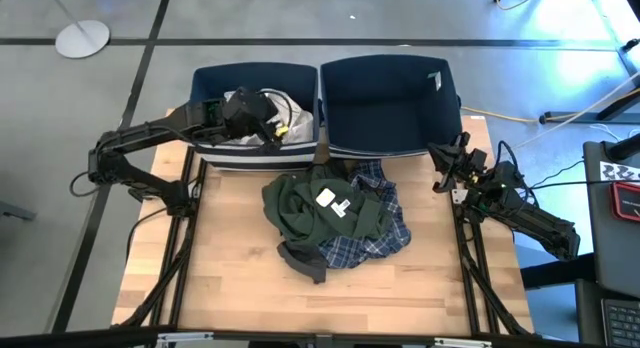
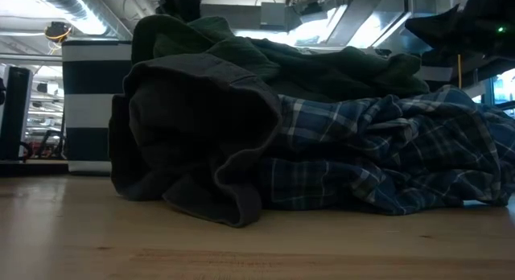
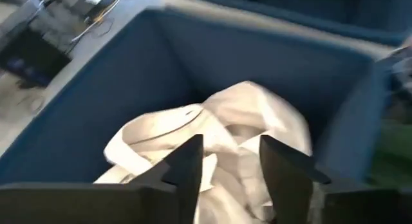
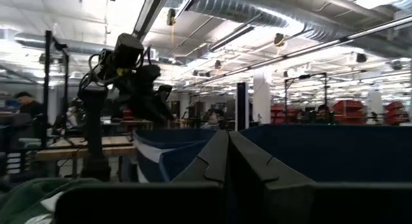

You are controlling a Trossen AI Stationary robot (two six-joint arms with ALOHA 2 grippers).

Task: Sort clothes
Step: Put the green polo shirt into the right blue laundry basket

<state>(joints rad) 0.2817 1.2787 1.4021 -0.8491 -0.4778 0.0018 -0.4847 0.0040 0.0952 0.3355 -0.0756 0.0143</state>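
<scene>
A white garment [image 1: 292, 114] lies inside the left navy bin [image 1: 205, 88]; it also shows in the left wrist view [image 3: 225, 121]. My left gripper [image 1: 268, 128] [image 3: 228, 153] hovers open just above it. A pile lies mid-table: the dark green garment with a white label [image 1: 325, 206] on top, the blue-white plaid shirt [image 1: 385, 240] under it, and the dark grey garment [image 1: 305, 260] at the near left. In the low view the grey one [image 2: 193, 151] lies in front, the green one [image 2: 322, 67] on top and the plaid shirt [image 2: 386, 151] at right. My right gripper [image 1: 445, 156] [image 4: 228, 143] is shut and empty at the table's right edge.
The right navy bin [image 1: 390, 148] stands beside the left one at the table's far edge, with nothing showing inside. Bare wood shows on the near half of the table [image 1: 250, 298] and on both sides of the pile. People and equipment show in the room beyond.
</scene>
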